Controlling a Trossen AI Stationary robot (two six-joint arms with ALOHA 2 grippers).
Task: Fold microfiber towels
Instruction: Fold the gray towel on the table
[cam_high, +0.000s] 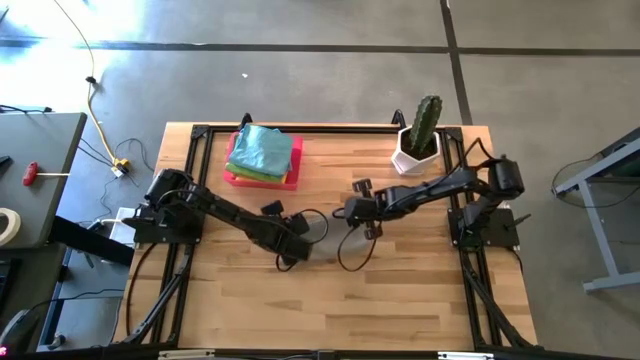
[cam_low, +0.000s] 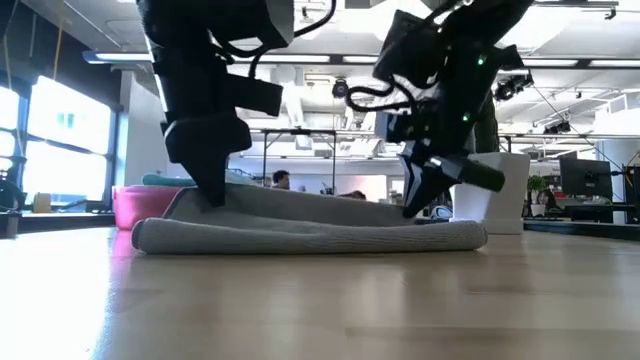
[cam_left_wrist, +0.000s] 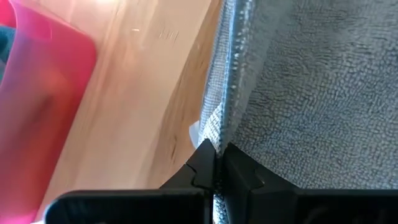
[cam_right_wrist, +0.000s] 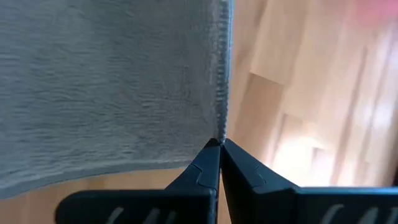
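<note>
Grey towel (cam_low: 310, 235) fills the front of the low view, folded over on the wooden table (cam_high: 400, 300), and both grippers are on it. Left gripper (cam_left_wrist: 214, 163) is clamped tight on the cloth's stitched edge, its fingers pressed together with the hem running straight out from between the tips. Right gripper (cam_right_wrist: 220, 149) does the same at the opposite corner, fingers closed on the seam, grey pile spreading away to one side of it and bare wood to the other. Between the two tools the towel lies low, its upper layer lifted slightly at each pinch. Out beyond the left gripper sits the pink tray (cam_high: 262, 178), stacked with the other towels (cam_high: 264, 152), blue on top. Beyond the right gripper stands a potted cactus (cam_high: 420, 135).
</note>
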